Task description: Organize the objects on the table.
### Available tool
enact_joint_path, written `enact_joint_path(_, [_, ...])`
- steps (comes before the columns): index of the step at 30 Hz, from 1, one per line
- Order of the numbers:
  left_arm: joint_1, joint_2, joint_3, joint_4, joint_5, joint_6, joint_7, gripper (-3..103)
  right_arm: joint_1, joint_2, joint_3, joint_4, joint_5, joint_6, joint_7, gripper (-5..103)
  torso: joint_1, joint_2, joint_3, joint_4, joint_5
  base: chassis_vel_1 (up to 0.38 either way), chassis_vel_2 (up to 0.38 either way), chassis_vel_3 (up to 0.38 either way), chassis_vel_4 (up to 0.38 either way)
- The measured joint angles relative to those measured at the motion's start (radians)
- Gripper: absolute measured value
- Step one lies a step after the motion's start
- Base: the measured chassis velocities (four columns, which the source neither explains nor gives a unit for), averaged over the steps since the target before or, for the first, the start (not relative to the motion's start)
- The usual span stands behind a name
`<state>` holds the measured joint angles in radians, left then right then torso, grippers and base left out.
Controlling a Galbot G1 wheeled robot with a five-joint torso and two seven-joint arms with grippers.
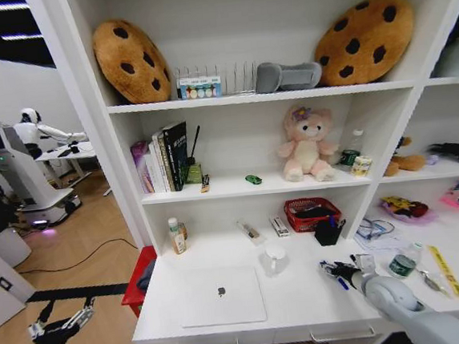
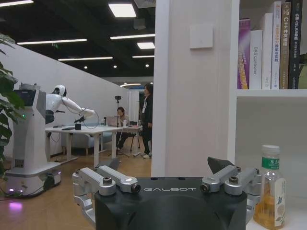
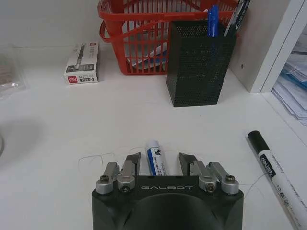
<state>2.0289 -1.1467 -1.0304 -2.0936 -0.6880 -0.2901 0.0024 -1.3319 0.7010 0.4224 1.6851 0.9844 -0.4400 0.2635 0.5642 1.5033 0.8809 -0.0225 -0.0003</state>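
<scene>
White tabletop (image 1: 304, 294) carries the right gripper (image 3: 159, 163), jaws released astride a blue-labelled marker (image 3: 156, 160); left gripper (image 1: 62, 323) hangs off to the left of the tabletop, jaws released

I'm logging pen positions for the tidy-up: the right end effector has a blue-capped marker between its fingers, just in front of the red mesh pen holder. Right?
Not quite. The pen holder is black mesh, as the right wrist view shows; the red thing behind it is the basket. The rest holds: the right end effector has the blue-capped marker between its open fingers, in front of that holder.
</scene>
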Motion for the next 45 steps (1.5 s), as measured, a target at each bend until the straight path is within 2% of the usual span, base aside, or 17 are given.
enact_joint_path(2, [0.0,0.0,0.0,0.0,0.0,0.0,0.0,100,0.0,0.002,-0.001,0.001,-0.001,0.0,0.0,37,0.0,0.0,0.0,0.0,0.0,0.0,0.0,0.0,0.0])
enact_joint_path(4, [0.0,0.0,0.0,0.0,0.0,0.0,0.0,100,-0.001,0.004,-0.001,0.002,-0.001,0.001,0.0,37,0.0,0.0,0.0,0.0001,0.0,0.0,0.0,0.0,0.0])
enact_joint_path(5, [0.0,0.0,0.0,0.0,0.0,0.0,0.0,100,-0.005,0.006,-0.001,0.004,-0.004,0.001,0.0,25,0.0,0.0,0.0,0.0,-0.0001,0.0,0.0,0.0,0.0])
enact_joint_path(7, [0.0,0.0,0.0,0.0,0.0,0.0,0.0,100,-0.007,0.008,-0.001,0.005,-0.006,0.002,0.0,25,0.0,0.0,0.0,0.0,0.0,0.0,0.0,0.0,0.0])
enact_joint_path(8, [0.0,0.0,0.0,0.0,0.0,0.0,0.0,100,-0.01,0.01,0.0,0.005,-0.008,0.003,0.0,15,0.0,0.0,0.0,0.0,0.0,0.0,0.0,0.0,0.0])
enact_joint_path(17, [0.0,0.0,0.0,0.0,0.0,0.0,0.0,100,-0.021,0.022,0.013,0.01,-0.026,0.017,-0.001,12,0.0,0.0,0.0,0.0001,0.0004,0.0,0.0,0.0,0.0])
enact_joint_path(19, [0.0,0.0,0.0,0.0,0.0,0.0,0.0,100,-0.031,0.027,0.025,0.022,-0.072,0.072,-0.02,12,0.0,0.0,0.0,-0.0004,0.0015,0.0,0.0,0.0,0.0])
enact_joint_path(20, [0.0,0.0,0.0,0.0,0.0,0.0,0.0,100,-0.035,0.031,0.034,0.026,-0.137,0.138,-0.032,12,0.0,0.0,0.0,-0.0002,0.0011,0.0,0.0,0.0,0.0])
enact_joint_path(21, [0.0,0.0,0.0,0.0,0.0,0.0,0.0,100,-0.035,0.031,0.034,0.026,-0.137,0.138,-0.032,12,0.0,0.0,0.0,-0.0002,0.0011,0.0,0.0,0.0,0.0])
enact_joint_path(23, [0.0,0.0,0.0,0.0,0.0,0.0,0.0,100,-0.038,0.039,0.054,0.022,-0.312,0.278,-0.068,12,0.0,0.0,0.0,-0.0001,0.0005,0.0,0.0,0.0,0.0])
enact_joint_path(24, [0.0,0.0,0.0,0.0,0.0,0.0,0.0,100,-0.038,0.039,0.054,0.022,-0.312,0.278,-0.068,12,0.0,0.0,0.0,-0.0001,0.0005,0.0,0.0,0.0,0.0])
enact_joint_path(25, [0.0,0.0,0.0,0.0,0.0,0.0,0.0,100,-0.033,0.041,0.062,0.014,-0.378,0.334,-0.076,12,0.0,0.0,0.0,-0.0002,0.0007,0.0,0.0,0.0,0.0])
enact_joint_path(27, [0.0,0.0,0.0,0.0,0.0,0.0,0.0,100,-0.007,0.041,0.069,-0.004,-0.442,0.408,-0.077,12,0.0,0.0,0.0,-0.0002,0.0001,0.0,0.0,0.0,0.0])
enact_joint_path(28, [0.0,0.0,0.0,0.0,0.0,0.0,0.0,100,-0.007,0.041,0.069,-0.004,-0.442,0.408,-0.077,12,0.0,0.0,0.0,-0.0002,0.0001,0.0,0.0,0.0,0.0])
enact_joint_path(31, [0.0,0.0,0.0,0.0,0.0,0.0,0.0,100,0.061,0.039,0.067,-0.053,-0.47,0.492,-0.071,12,0.0,0.0,0.0,0.0,0.0005,0.0,0.0,0.0,0.0])
enact_joint_path(36, [0.0,0.0,0.0,0.0,0.0,0.0,0.0,100,0.125,0.035,0.06,-0.119,-0.485,0.563,-0.073,12,0.0,0.0,0.0,0.0,0.0004,0.0,0.0,0.0,0.0])
enact_joint_path(45, [0.0,0.0,0.0,0.0,0.0,0.0,0.0,100,0.287,0.055,-0.034,-0.272,-0.498,0.618,-0.102,12,0.0,0.0,0.0,0.0,0.0004,0.0,0.0,0.0,0.0])
